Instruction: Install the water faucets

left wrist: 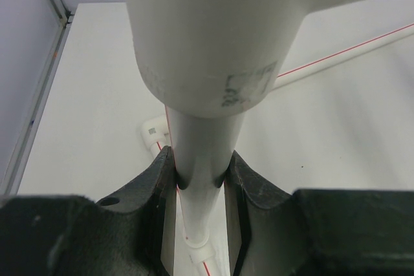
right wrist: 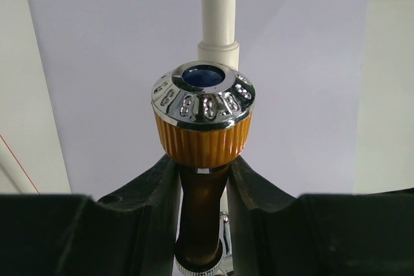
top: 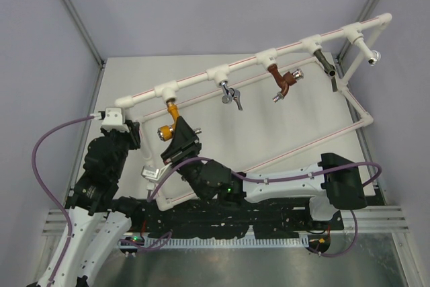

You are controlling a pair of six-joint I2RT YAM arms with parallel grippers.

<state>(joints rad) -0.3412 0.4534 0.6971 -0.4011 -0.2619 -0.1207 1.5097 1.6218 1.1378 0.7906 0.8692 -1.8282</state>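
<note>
At the left tee, right gripper pinches the orange-yellow faucet below its knob; left gripper clamps the white pipe.

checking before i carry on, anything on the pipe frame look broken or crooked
Nothing stands out. The orange tap hangs from the leftmost tee, held by the right gripper; the left gripper clamps the white pipe. No cracks or spills show.

The faucet hangs from the pipe frame's leftmost fitting, over the table.
</note>
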